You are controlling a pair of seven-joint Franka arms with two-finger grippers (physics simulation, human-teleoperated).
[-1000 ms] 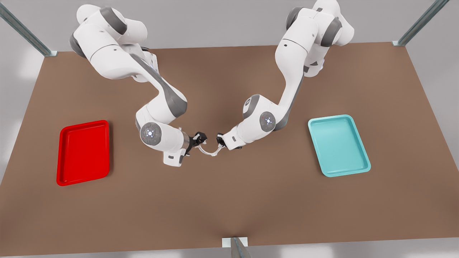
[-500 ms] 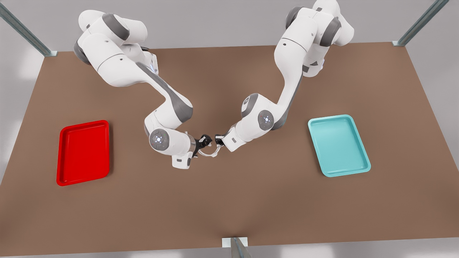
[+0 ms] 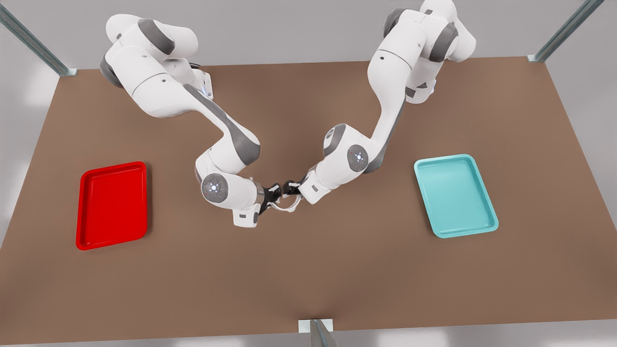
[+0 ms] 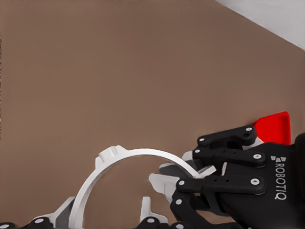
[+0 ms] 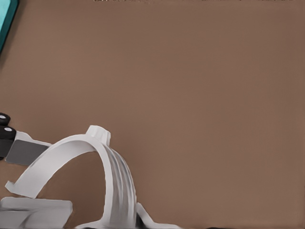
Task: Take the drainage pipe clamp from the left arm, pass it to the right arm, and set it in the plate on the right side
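Clamp handover, both grippers at the clamp.
Left gripper (image 3: 290, 187) open around clamp's end; right gripper (image 4: 178, 171) at clamp's other end, grip cannot tell; red tray (image 3: 112, 205) well apart.

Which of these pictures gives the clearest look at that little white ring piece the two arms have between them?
The left wrist view: the drainage pipe clamp arches against bare table, with the right gripper at one end. The right wrist view shows its ribbed band close up. The front view shows it tiny, low between both grippers.
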